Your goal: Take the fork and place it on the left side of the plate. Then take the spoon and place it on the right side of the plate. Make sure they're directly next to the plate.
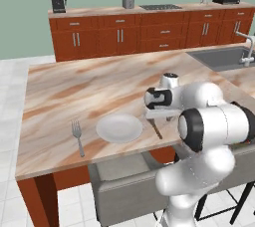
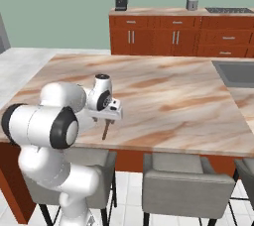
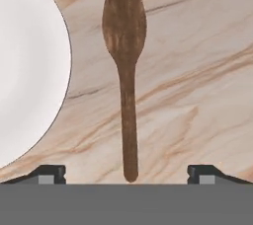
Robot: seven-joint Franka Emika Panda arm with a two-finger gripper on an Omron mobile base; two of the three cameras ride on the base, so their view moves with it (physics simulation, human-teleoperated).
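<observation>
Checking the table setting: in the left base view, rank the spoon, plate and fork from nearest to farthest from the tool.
1. Spoon, directly under the open tool, right of the plate.
2. Plate, just left of the spoon.
3. Fork, on the plate's far left side.

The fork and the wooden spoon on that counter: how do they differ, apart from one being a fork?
The fork is slim silver-grey metal with tines; the spoon is dark brown wood with a small oval bowl. The fork lies left of the plate with a strip of counter between them; the spoon lies right of it, close to the rim. The open gripper hovers over the spoon's handle, while nothing is near the fork. Both lie flat on the counter, alongside the plate.
</observation>
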